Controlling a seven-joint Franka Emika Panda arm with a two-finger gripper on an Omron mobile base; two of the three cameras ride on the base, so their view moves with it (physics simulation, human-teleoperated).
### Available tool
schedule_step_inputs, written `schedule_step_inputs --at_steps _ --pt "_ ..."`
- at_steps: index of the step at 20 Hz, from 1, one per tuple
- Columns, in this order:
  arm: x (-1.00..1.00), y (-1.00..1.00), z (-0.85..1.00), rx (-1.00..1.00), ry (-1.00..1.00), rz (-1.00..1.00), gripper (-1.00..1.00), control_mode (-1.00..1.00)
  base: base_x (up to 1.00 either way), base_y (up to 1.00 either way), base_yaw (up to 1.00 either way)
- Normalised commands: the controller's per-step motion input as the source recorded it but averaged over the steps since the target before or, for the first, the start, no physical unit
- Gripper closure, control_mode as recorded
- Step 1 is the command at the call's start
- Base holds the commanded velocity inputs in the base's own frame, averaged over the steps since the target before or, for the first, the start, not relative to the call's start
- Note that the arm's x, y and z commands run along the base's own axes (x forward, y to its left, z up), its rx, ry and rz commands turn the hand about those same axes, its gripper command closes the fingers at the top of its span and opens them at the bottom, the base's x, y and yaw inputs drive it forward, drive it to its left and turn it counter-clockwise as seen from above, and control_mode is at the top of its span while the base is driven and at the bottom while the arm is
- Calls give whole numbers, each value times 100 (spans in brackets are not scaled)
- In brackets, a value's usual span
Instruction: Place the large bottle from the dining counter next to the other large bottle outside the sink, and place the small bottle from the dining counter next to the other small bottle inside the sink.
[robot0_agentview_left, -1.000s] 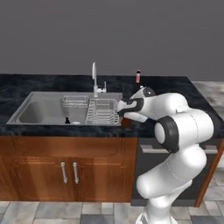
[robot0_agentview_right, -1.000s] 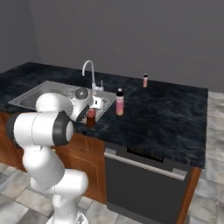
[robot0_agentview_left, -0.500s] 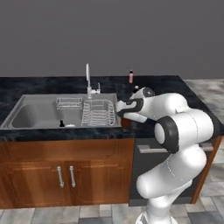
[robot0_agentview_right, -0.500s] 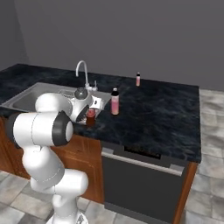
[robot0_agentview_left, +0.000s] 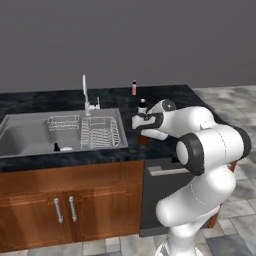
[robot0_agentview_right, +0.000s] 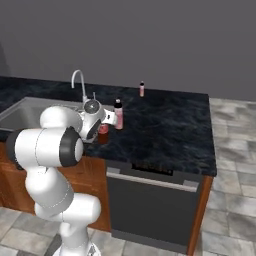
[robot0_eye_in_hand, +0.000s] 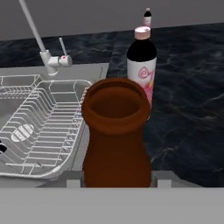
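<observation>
My gripper (robot0_eye_in_hand: 117, 179) is shut on the large bottle (robot0_eye_in_hand: 116, 135), a dark brown bottle whose open mouth faces the hand camera. In the left base view the gripper (robot0_agentview_left: 143, 134) holds the large bottle (robot0_agentview_left: 144, 141) over the front of the black counter, just right of the sink (robot0_agentview_left: 30, 137). The other large bottle (robot0_eye_in_hand: 141, 65) stands right behind it on the counter (robot0_agentview_right: 118, 114). A tiny black bottle (robot0_agentview_left: 56, 147) sits in the basin. At the back of the counter stands a small pinkish bottle (robot0_agentview_left: 134, 87) with a dark cap.
A wire dish rack (robot0_agentview_left: 100, 132) lies in the sink's right half, with the curved faucet (robot0_agentview_left: 85, 92) behind it. A dishwasher front (robot0_agentview_right: 150, 200) sits under the counter. Bare black counter (robot0_agentview_right: 170, 125) stretches to the right of the bottles.
The whole scene has slid left in both base views, so the base has turned to the right. The arm's pose and its hold on the brown bottle are unchanged.
</observation>
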Motion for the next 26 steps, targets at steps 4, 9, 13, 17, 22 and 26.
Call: schedule_step_inputs --at_steps 4,9,13,17,22,26 --pt "0 0 0 0 0 0 100 100 28 34 -20" --pt "0 0 0 0 0 0 100 100 34 51 -17" --pt "0 0 0 0 0 0 100 100 30 56 -14" --pt "0 0 0 0 0 0 100 100 20 26 -12" --pt "0 0 0 0 0 0 100 100 18 2 -7" --pt "0 0 0 0 0 0 100 100 20 0 -4"
